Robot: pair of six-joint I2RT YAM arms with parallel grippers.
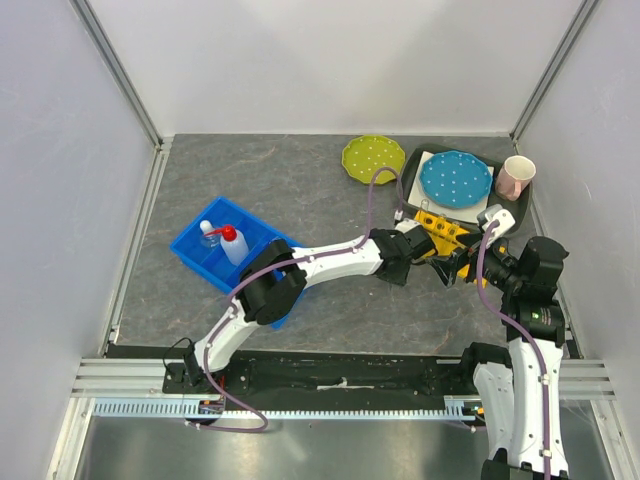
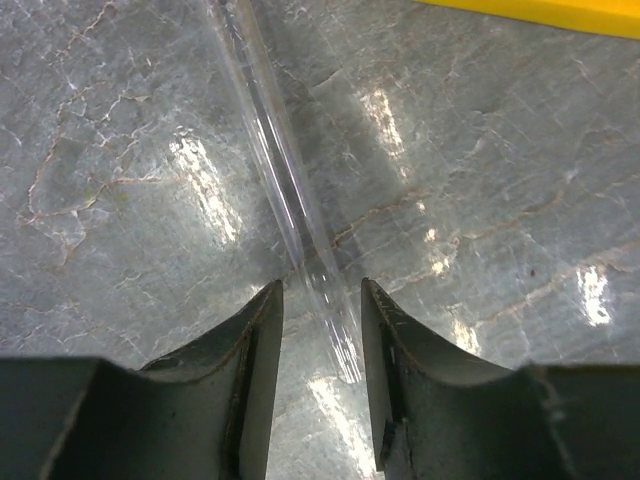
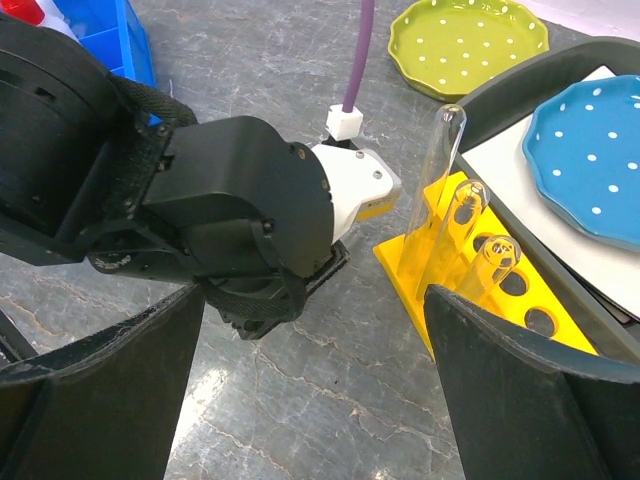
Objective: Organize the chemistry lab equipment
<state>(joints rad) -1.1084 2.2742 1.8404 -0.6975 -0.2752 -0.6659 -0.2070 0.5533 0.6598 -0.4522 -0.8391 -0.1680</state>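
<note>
Between the parted fingers of my left gripper (image 2: pixel 322 300), a glass tube (image 2: pixel 283 190) lies on the worktop (image 2: pixel 120 150), not yet gripped; closing comes next, I judge. My right gripper (image 3: pixel 312 298) gapes empty.

The table (image 1: pixel 300 190) is a grey, marble-veined slab. A blue bin (image 1: pixel 200 258) sits left of centre, set at an angle. Toward the back right lie a green dotted plate (image 1: pixel 372 158) and a dark tray (image 3: pixel 520 80), with a yellow rack (image 1: pixel 445 232) just beside the tray's near edge. A clear glass tube (image 2: pixel 285 195) lies flat on the bare stone (glints mark its length).
</note>
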